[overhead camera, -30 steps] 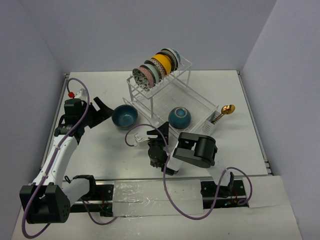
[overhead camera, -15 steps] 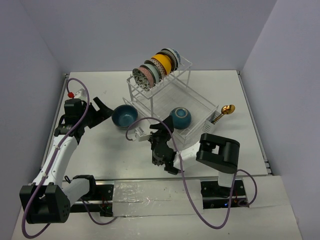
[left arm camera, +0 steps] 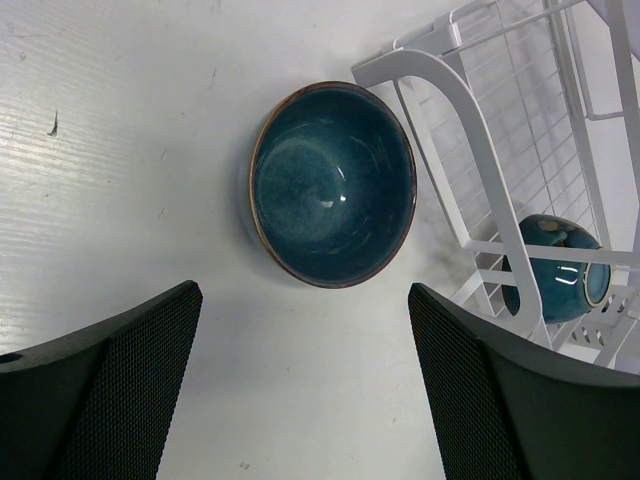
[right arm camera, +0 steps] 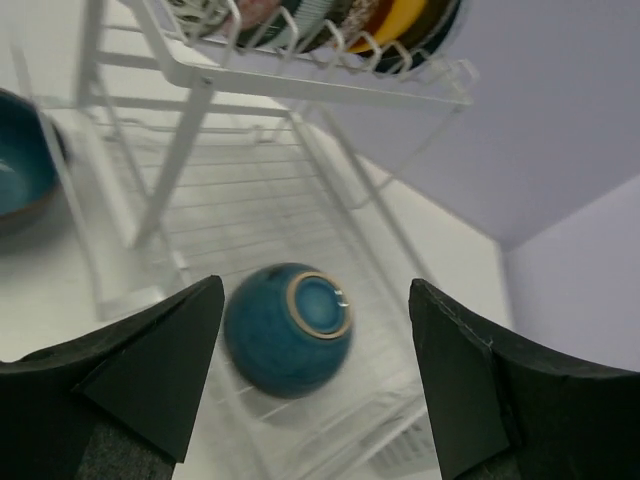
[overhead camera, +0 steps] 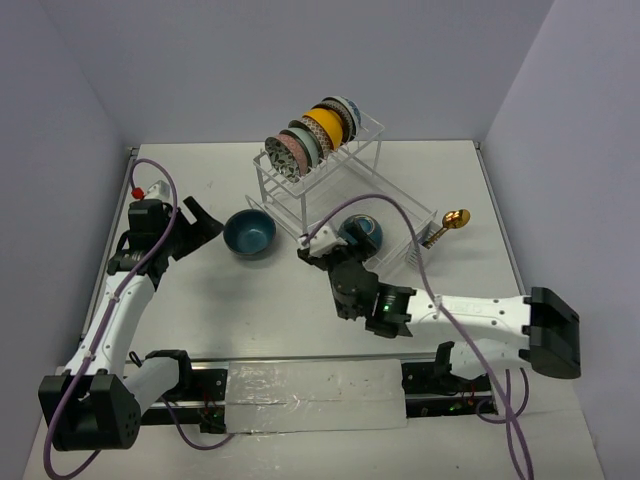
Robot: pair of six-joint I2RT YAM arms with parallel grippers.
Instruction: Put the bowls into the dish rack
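Two tiers make up the rack (overhead camera: 270, 178), which fills the upper middle of the top view on the table (overhead camera: 220, 310). Six or so plates stand on edge in its upper shelf (overhead camera: 312, 135), one blue bowl lies in the lower tray, and one more sits loose on the table.

Only the right arm is at work. The left gripper (overhead camera: 205, 224), at the left of the top view, has its jaws spread wide with nothing between them. The right gripper (overhead camera: 325, 245), at centre, is also spread and holds nothing.

By my reading the coming move turns on the tray bowl. The loose bowl sits mouth up, directly ahead of the left fingers (left arm camera: 120, 390), to their right in the top view and apart from them. Being round, it has no long axis to line up with. It lies just beside the rack's near left leg, so the left arm is clearly the nearer.

The tray bowl (right arm camera: 290, 328) lies tipped, its foot ring facing the right wrist camera, between the two fingers in that view. Whether they touch it I cannot tell, as it is blurred.

The shelf plates are cut off at the top of the right wrist view, so their count is unsure. A spoon (overhead camera: 455, 220) juts out at the rack's right end.
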